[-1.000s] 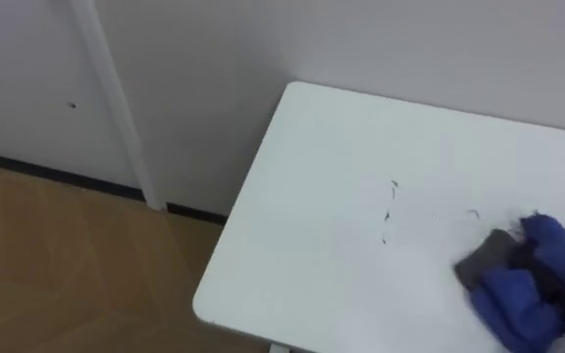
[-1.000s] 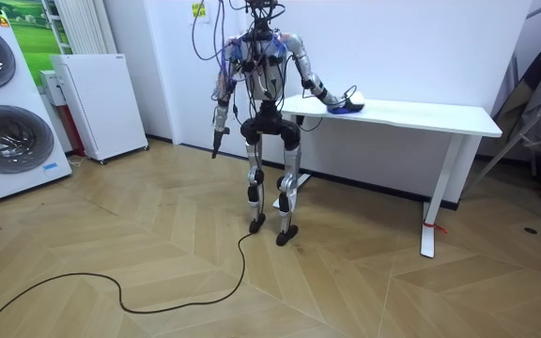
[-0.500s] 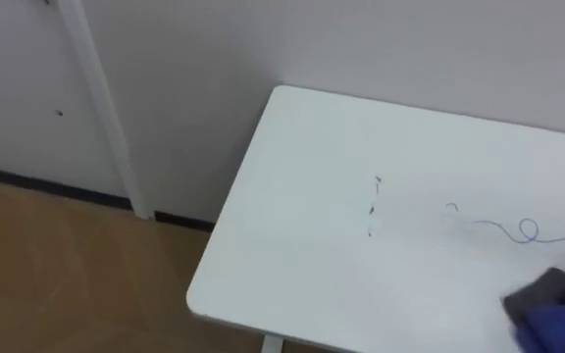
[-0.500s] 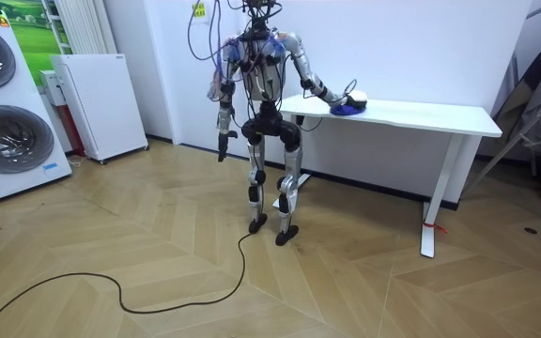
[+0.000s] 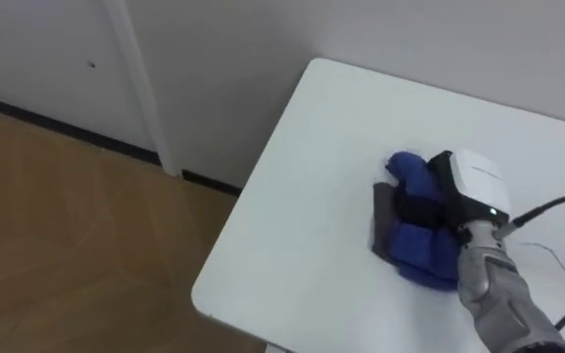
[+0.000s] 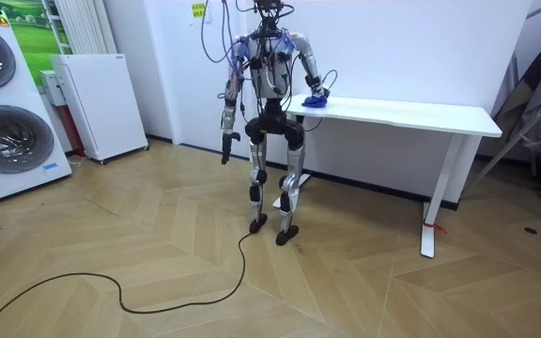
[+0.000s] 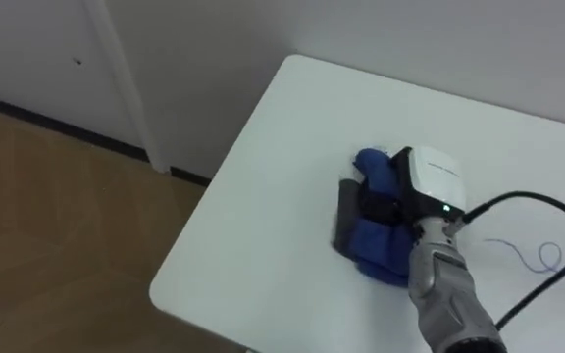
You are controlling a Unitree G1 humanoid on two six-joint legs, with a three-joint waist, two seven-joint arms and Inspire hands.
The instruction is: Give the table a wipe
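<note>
Curling over a bunched blue cloth [image 5: 415, 250], the dark fingers [image 5: 422, 208] of the right hand [image 5: 449, 201] are clamped on it, with blue folds bulging out on either side of them. The hand points sideways and pinches the cloth just above the white table [image 5: 302, 196], near the table's left end and back from its front edge. The forearm comes in from the lower right and slopes down to the wrist.

Both eye views show a thin blue scribble [image 7: 542, 257] on the tabletop to the right of the hand, apart from the cloth. They also show wooden floor [image 5: 67, 245] beyond the table's left end.

From the room view, the robot stands upright on that floor at the table's end on the room view's left, its right arm raised and bent to reach the top. Its left hand [image 6: 224, 150] hangs beside its thigh, away from the table. Stacked washing machines [image 6: 3, 103] and a low white cabinet [image 6: 97, 103] stand against the wall, well apart from the robot.
</note>
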